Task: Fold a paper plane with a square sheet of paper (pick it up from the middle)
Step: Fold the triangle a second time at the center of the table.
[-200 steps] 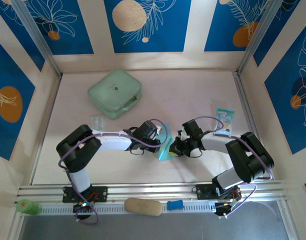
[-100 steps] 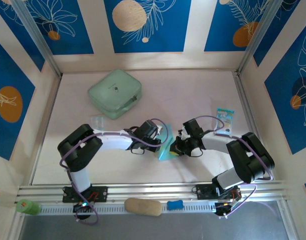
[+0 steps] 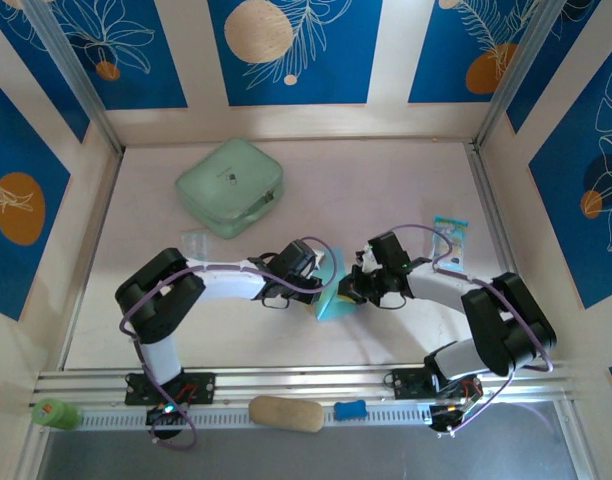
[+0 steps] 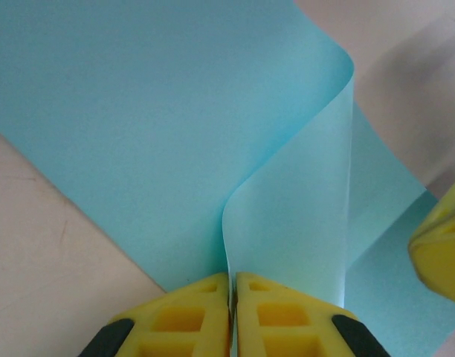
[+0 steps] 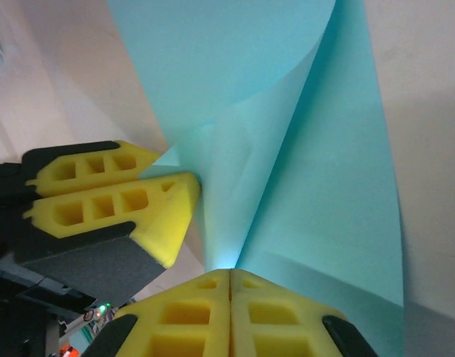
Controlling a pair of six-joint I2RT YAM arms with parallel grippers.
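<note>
The square sheet of paper (image 3: pixel 333 297) is light cyan-blue and lies bent at the middle of the table, between the two arms. My left gripper (image 3: pixel 322 284) is shut on one edge of the sheet (image 4: pixel 175 111), which curls up and over from its yellow fingertips (image 4: pixel 194 309). My right gripper (image 3: pixel 349 290) is shut but holds nothing, its tips just above the sheet (image 5: pixel 309 171) near a soft fold. The left gripper's yellow fingers (image 5: pixel 116 197) sit close to the left in the right wrist view. The two grippers are almost tip to tip.
A mint-green rounded case (image 3: pixel 230 186) lies at the back left. A small printed packet (image 3: pixel 449 233) rests near the right wall, and a small clear wrapper (image 3: pixel 194 243) is by the left arm. A tan pad (image 3: pixel 286 413) and a blue piece (image 3: pixel 351 409) sit on the front rail.
The right arm's elbow has shifted a little right and toward the front, and its wrist has turned slightly. The left arm and the sheet have barely moved.
</note>
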